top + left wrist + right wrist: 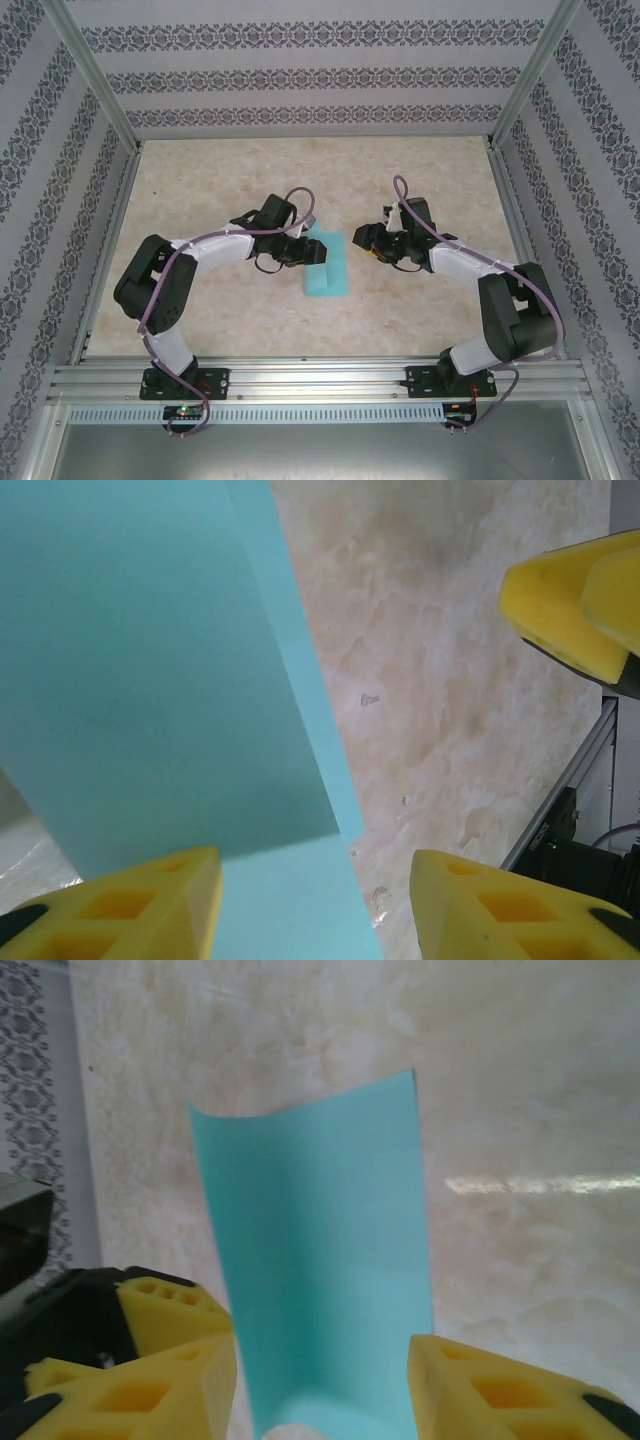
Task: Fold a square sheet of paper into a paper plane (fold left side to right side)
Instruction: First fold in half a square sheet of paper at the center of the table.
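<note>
**Operator:** Location of the square sheet of paper [328,268]?

**Technician:** On the table [220,190], near its middle, between the two hands. It lies doubled into a narrow turquoise strip, with its long side running away from the arm bases. The left wrist view shows two layers, the upper one set back from the lower along one long edge. In the right wrist view, the far left corner curls up off the table.

**Operator:** State of the left hand [312,250]?

**Technician:** Spread. Its yellow fingers [150,910] stand wide apart at the sheet's left edge. The sheet lies beyond one finger and reaches into the gap. Whether either finger touches the paper cannot be told.

**Operator:** State of the right hand [366,246]?

**Technician:** Spread, gripping nothing. In its wrist view the strip shows between its fingers [500,1390]. From above, the hand sits just right of the sheet, apart from the left hand.
</note>
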`<state>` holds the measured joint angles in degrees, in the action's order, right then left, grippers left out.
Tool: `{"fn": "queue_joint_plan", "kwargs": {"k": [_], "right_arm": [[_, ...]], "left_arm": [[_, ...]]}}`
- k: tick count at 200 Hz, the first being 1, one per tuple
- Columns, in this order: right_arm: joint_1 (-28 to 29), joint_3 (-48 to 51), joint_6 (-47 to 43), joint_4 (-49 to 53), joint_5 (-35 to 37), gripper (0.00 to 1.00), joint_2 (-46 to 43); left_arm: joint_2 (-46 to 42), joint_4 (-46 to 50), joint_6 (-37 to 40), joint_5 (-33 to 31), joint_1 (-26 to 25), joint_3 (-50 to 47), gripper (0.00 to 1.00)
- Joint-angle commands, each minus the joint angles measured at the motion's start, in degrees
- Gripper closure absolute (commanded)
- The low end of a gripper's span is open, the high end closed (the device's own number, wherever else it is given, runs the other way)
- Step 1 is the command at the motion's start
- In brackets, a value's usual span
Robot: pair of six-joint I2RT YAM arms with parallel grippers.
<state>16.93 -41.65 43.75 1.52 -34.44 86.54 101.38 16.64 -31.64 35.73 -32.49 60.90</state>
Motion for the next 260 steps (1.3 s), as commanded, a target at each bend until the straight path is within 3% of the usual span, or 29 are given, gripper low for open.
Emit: {"fn": "queue_joint_plan", "kwargs": {"k": [1,107,222,260], "right_arm": [[1.1,0.89,5.23,-9.44,-3.78,0.51,2.39],[6.4,-4.94,9.81,-19.29,-6.68,0.55,13.75],[7.73,-8.95,9.63,-18.95,-7.48,0.57,19.45],[7.97,-9.0,9.52,-18.91,-8.03,0.67,19.89]], "left_arm": [[0.65,-1.97,-0.35,0.46,-0.9,1.93,0.47],[1.8,-0.79,0.26,0.3,-1.45,3.17,0.47],[1.8,-0.5,0.61,0.28,-1.88,3.18,0.48],[1.67,-0.47,0.7,0.31,-1.96,3.17,0.48]]}}
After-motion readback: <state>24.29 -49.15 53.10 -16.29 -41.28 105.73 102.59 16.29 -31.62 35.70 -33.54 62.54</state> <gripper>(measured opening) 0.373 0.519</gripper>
